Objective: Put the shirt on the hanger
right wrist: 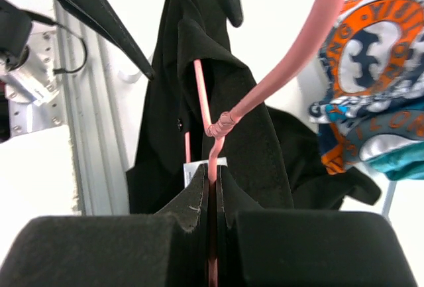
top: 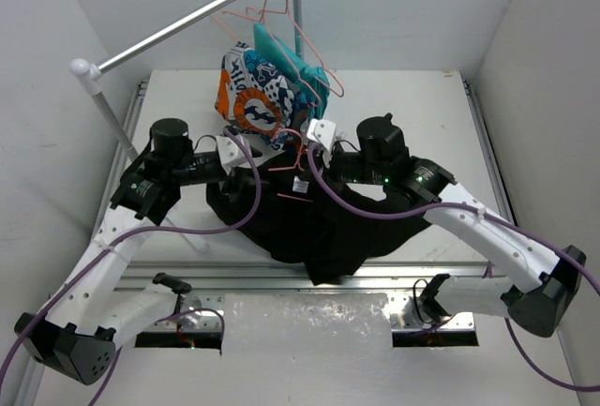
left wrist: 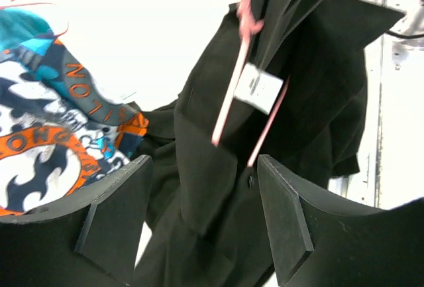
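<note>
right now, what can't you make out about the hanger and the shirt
Hanger lower bar: right wrist view, buried inside the shirt.
Hanger's upper end: right wrist view, cut off by the top edge.
Neck label print: left wrist view, too blurred to read.
Shirt sleeves: top view, lost in the bunched black fabric.

Shirt (top: 309, 223): black cloth, matt, soft, creased, hanging just ahead of both tools; neck label (left wrist: 258, 88): white, matt, cloth or paper cannot be told; hanger (right wrist: 218, 124): salmon-pink wire, smooth, faintly glossy coating, twisted just above the right tool (right wrist: 212, 177); right tool: black, matt, rough-edged at the tips; left tool (left wrist: 202, 168): black, matt, smooth, plastic in look; bench (top: 422, 115): white, matt.
</note>
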